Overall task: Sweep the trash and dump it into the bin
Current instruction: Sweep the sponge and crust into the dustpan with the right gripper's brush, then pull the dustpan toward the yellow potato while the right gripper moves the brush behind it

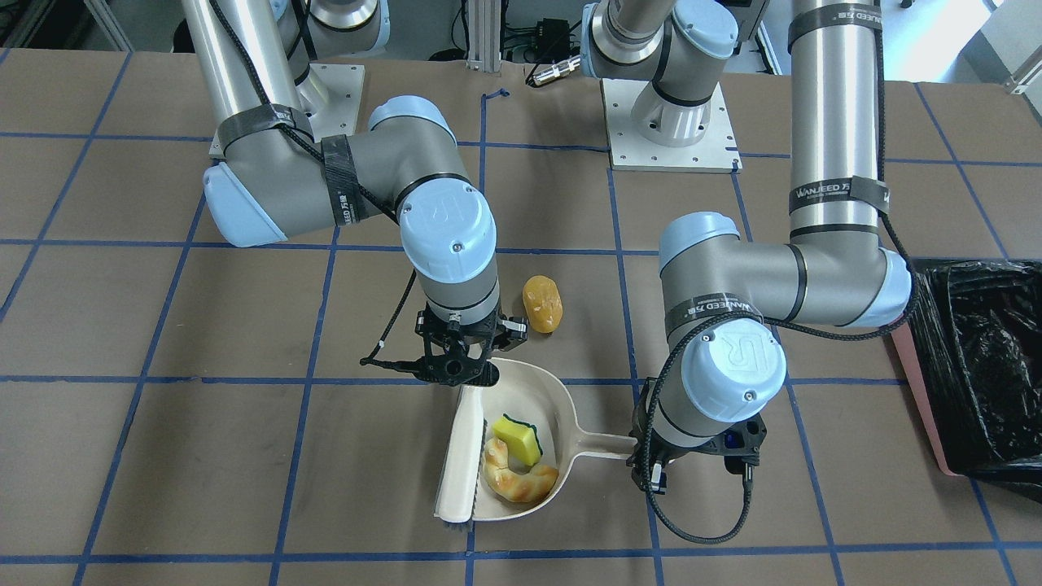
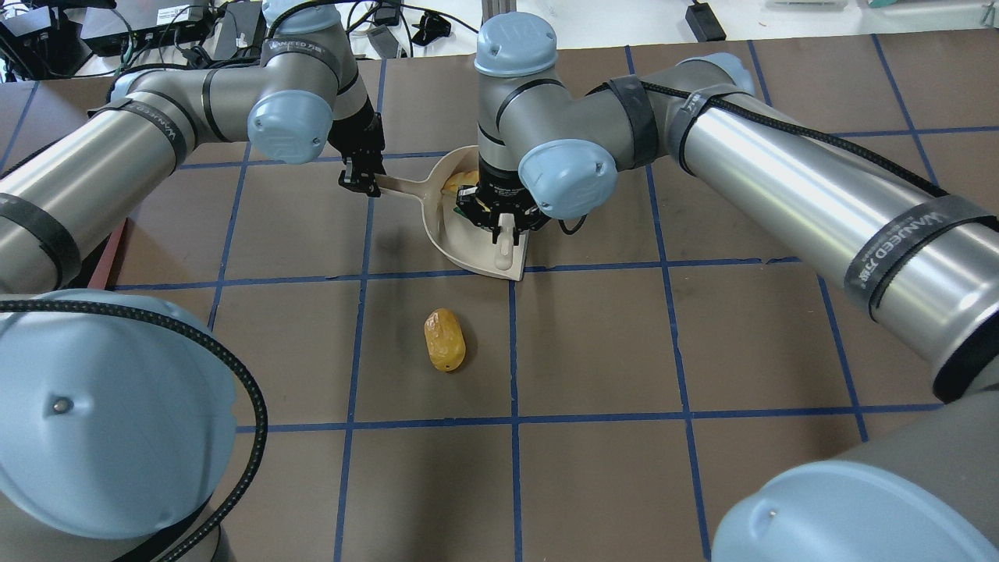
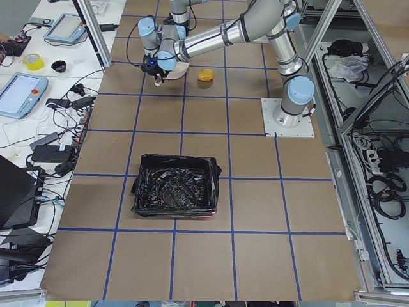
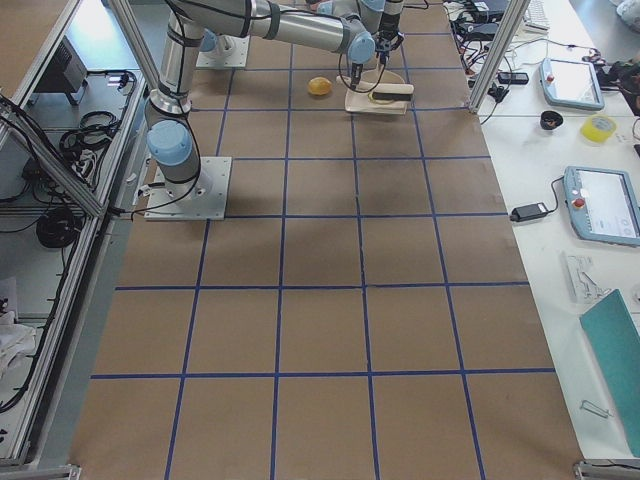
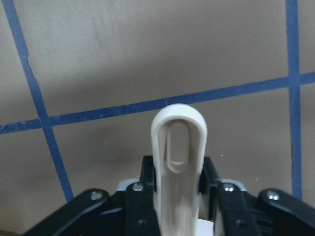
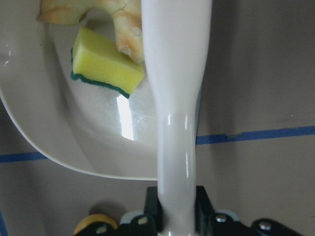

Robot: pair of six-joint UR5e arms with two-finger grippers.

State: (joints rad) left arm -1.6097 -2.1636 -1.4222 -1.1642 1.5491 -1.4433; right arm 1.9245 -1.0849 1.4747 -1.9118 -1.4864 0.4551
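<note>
Overhead exterior: the dustpan (image 2: pixel 467 256) is clamped by the left claw (image 2: pixel 365 183), the brush (image 2: pixel 507 247) by the right claw (image 2: pixel 505 225).

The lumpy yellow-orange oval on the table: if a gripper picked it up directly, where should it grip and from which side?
Probably across its narrow middle, straight down from above. The oval lies flat on the table, long axis roughly pointing away from the robot, so the short width faces sideways. It sits apart from the dustpan, sides free.
</note>
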